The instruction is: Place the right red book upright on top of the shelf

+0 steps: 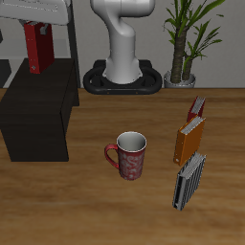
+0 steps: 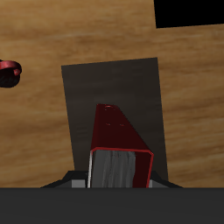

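right red book [image 1: 39,48] pinched upright in end effector [image 1: 38,27] over shelf [image 1: 38,110].
likely stiff, light, smooth-covered; best gripped across covers near top.

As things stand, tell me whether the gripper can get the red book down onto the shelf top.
Probably yes. The gripper holds the red book upright, directly above the shelf. In the wrist view, the shelf top below the book looks bare, so nothing seems to block a straight descent.

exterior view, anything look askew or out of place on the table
Nothing spilled or damaged. The red mug stands upright. The striped grey book stands upright beside the orange book, while the dark red book is in the end effector above the shelf.
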You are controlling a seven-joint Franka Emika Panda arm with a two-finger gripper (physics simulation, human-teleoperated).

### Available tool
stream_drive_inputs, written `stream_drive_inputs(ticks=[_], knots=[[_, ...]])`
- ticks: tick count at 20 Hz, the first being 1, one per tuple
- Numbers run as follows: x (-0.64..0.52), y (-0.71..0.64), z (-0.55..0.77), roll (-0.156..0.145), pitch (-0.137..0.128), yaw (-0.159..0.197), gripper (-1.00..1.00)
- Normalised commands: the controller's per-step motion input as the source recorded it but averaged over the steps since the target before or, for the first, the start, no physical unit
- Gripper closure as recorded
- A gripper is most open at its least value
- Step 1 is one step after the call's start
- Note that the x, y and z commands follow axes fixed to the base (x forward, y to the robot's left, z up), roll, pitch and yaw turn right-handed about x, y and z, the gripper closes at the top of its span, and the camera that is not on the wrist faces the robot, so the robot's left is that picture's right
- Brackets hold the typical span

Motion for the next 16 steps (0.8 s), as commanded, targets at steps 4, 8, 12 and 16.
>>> stream_drive_inputs(ticks=[4, 8, 12, 16], knots=[[0.05, -0.02, -0.09, -0.017, 0.008, -0.015, 1.0], [0.15, 0.08, -0.14, -0.038, 0.013, 0.027, 1.0], [0.16, -0.06, -0.21, -0.094, 0.034, -0.025, -1.0], [0.09, -0.17, -0.21, -0.084, 0.043, -0.049, -1.0]])
